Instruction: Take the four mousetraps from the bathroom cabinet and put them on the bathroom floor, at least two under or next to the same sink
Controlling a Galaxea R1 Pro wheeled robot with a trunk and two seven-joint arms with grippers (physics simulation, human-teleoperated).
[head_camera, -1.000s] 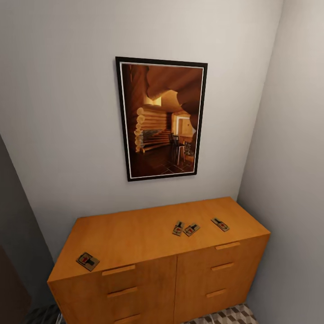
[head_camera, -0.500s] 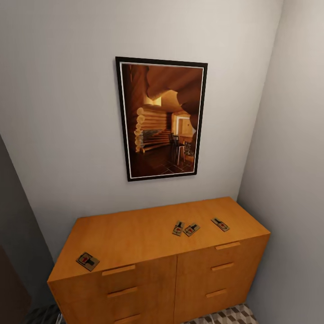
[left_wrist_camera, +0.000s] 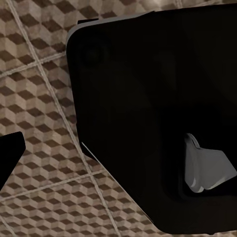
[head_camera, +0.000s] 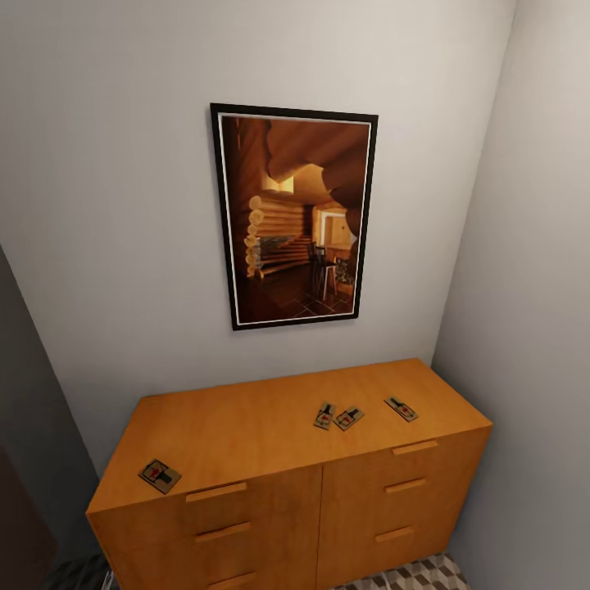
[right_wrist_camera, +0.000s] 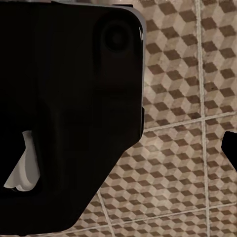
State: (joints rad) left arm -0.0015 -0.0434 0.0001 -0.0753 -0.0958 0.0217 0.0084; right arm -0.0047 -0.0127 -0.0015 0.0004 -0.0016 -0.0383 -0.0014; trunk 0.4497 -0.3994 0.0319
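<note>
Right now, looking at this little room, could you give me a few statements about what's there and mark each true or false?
1. Four mousetraps lie on the cabinet top. True.
2. Two mousetraps, and, lie close together. True.
3. One mousetrap lies alone near the front left corner. True.
4. The mousetrap farthest right is on the floor. False: it is on the cabinet.
5. A mirror hangs above the cabinet. False: it is a framed picture.
6. A drawer stands open. False: all look closed.

4 mousetraps (head_camera: 348,418), 1 cabinet (head_camera: 246,426) w/ 6 drawer handles (head_camera: 215,492), 1 framed pic (head_camera: 293,215).
</note>
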